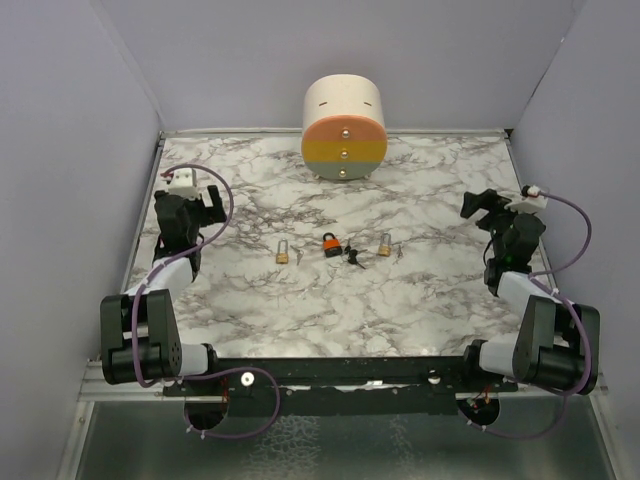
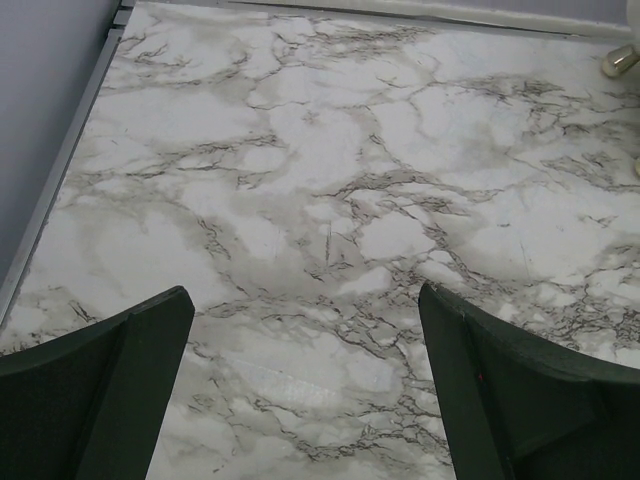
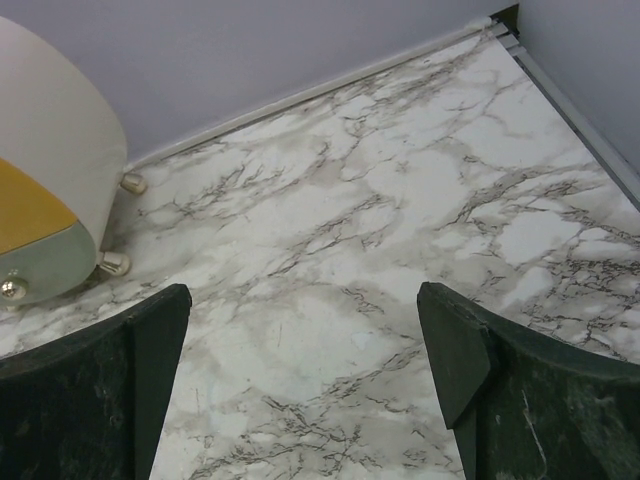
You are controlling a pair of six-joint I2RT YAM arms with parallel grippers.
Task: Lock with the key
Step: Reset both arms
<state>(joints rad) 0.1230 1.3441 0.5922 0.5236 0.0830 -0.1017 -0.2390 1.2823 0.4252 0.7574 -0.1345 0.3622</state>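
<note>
Near the middle of the marble table (image 1: 420, 300), the key (image 1: 353, 256) lies flat as a small black-headed bunch. It sits just beside the orange padlock (image 1: 329, 244), between it and a small brass padlock (image 1: 385, 244), while a second brass padlock (image 1: 283, 252) lies further left. Neither arm holds anything: the left gripper (image 1: 196, 203) and the right gripper (image 1: 487, 208) both hang with jaws spread wide near the table's sides, well apart from the locks, and each wrist view shows only bare marble between the fingers (image 2: 120, 390). The step in hand looks like the reach for the key, and the right arm seems slightly the nearer. The bunch is thin and low, so the fingers should come straight down, straddle the black head rather than the blades, and close without nudging the orange padlock, which the other arm will probably have to steady. Room is generous, with open marble all round the row and the drawer unit (image 1: 344, 125) well back by the far wall; the side rail (image 2: 65, 150) matters only on each arm's outer side
</note>
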